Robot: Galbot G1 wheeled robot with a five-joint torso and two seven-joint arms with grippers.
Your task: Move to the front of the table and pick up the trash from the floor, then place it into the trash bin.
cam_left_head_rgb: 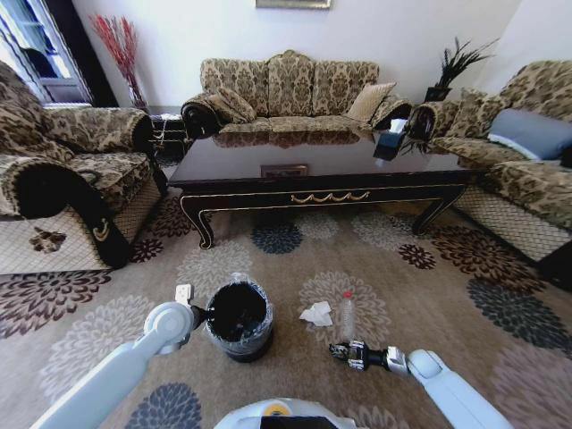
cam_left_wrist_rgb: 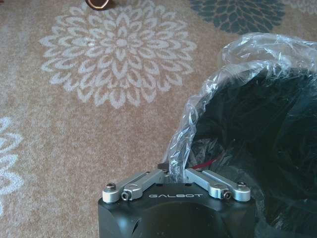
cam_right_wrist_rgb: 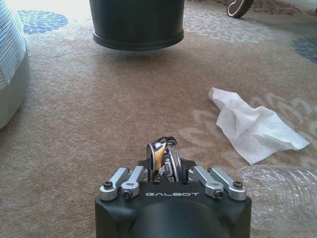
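Note:
The trash bin, round and black with a clear liner, stands on the carpet in front of the table. My left gripper is at the bin's near-left rim, and in the left wrist view it is shut on the liner-covered rim. A crumpled white paper and a clear plastic bottle lie on the floor to the right of the bin. My right gripper hovers low over the carpet near the bottle, shut on a small shiny crumpled wrapper.
A patterned armchair stands at the left, a sofa behind the table, another sofa at the right. A dark tissue box sits on the table. Open carpet lies around the bin.

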